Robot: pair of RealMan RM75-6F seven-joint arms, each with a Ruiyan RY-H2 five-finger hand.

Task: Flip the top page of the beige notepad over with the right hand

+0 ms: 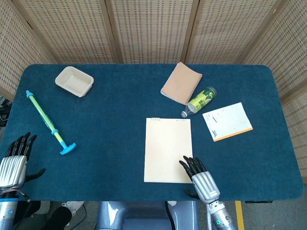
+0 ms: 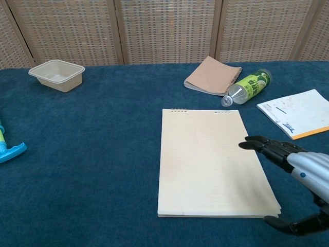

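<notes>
— Where is the beige notepad (image 1: 169,150)?
— Flat near the middle of the desk's (image 1: 120,120) front edge, binding toward the far edge, top page not yet lifted.

— And the right hand (image 1: 199,177)?
— Over the pad's front right corner, fingers spread and empty, thumb hanging below off the side. My guess is it sits there because a loose corner is the easiest place to catch a single sheet.

— The left hand (image 1: 14,161)?
— Parked at the front left corner, fingers apart, holding nothing, well apart from the pad.

— Anything in the way?
— A green-labelled plastic bottle (image 1: 200,101) lies just beyond the pad's far right corner, beside a brown spiral notebook (image 1: 181,83). A page flipped over the binding might land close to them.
</notes>
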